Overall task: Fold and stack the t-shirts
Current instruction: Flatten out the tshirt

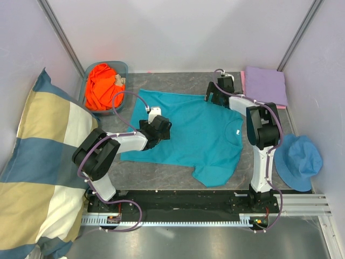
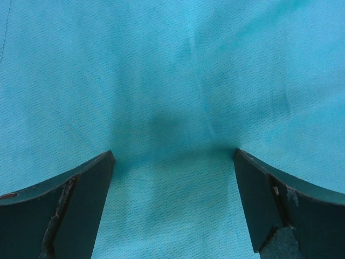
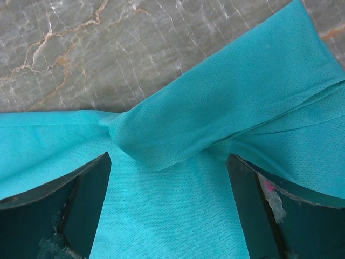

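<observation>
My left gripper (image 2: 172, 152) and right gripper (image 3: 168, 156) both gape wide, empty. The teal t-shirt (image 1: 199, 135) looks limp and light. I'd pinch the bunched sleeve (image 3: 178, 127) lying between the right jaws.

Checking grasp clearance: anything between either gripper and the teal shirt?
Nothing visible: left gripper, open, sits over the flat teal t-shirt; right gripper, open, over a fold at its far edge. Only cloth lies between the jaws.

Both arms are reaching forward.
The left gripper (image 2: 173, 156) is pointing down with jaws standing wide apart; the right gripper (image 3: 170, 159) is reaching farther out, jaws equally wide.
</observation>
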